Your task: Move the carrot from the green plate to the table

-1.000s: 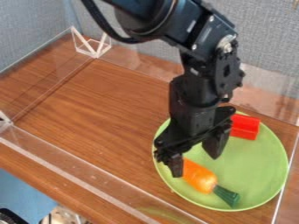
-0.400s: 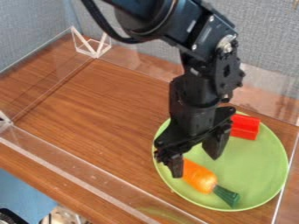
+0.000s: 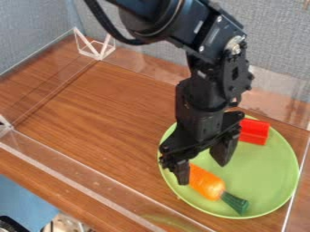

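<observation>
Spanning the scene: the table point(image 3: 97, 100), brown wood grain with clear acrylic walls along its edges, lies under the jaws and stretches away to their left and behind them.
Arm: the black robot arm point(image 3: 212, 63) comes down from the upper part of the view and ends in the gripper point(image 3: 201, 156), which points down over the plate.
Plate: the green plate point(image 3: 276, 172), round, flat and light green, sits directly below the jaws, near the table's front right corner.
Jaws: spread wide, one finger on the left and one on the right, nothing between them.
Red block: a small red rectangular block point(image 3: 252, 132) rests on the plate just behind and to the right of the jaws.
Carrot: the carrot point(image 3: 212, 187) lies on the plate just below and in front of the jaws, orange body nearest them, dark green stub pointing away toward the plate's front rim; whether a fingertip touches it cannot be told.
Handling, judged: a toy of this size should be light and stiff, its smooth tapered skin likely to slide under a loose pinch.
Where to grip, judged: across the thick orange middle, jaws square to its length, rather than the narrow end or the stub.
Risk, judged: closing off-centre could squirt it sideways across the plate.
</observation>
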{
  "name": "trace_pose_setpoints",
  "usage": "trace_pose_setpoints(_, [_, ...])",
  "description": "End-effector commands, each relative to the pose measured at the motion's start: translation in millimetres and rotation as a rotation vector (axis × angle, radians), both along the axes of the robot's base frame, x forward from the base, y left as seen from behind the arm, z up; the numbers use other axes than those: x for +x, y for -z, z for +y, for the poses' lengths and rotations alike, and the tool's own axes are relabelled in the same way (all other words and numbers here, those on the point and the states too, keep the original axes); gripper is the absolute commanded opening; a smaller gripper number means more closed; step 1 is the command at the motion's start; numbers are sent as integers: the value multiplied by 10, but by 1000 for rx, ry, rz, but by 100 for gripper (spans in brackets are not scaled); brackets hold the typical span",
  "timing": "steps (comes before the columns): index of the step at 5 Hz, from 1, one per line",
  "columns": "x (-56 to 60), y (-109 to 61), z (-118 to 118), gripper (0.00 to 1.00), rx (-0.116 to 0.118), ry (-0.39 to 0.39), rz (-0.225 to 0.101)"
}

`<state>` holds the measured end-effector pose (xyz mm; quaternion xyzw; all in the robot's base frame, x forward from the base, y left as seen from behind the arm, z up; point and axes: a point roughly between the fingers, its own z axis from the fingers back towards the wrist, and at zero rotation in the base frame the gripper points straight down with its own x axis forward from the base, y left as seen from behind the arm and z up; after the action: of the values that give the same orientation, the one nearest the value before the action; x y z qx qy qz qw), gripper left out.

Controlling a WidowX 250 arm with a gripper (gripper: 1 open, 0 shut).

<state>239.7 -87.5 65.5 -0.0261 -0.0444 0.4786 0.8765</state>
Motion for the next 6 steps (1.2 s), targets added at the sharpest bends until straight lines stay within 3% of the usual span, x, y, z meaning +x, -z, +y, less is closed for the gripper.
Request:
trace_pose_setpoints(1, [75,-149,11,100,-23,-12,-52])
trace_pose_setpoints(3, [84,-170,31,100,-29,-20,-53])
trace_pose_setpoints(6, [129,-43,2,100,-24,-33,-38])
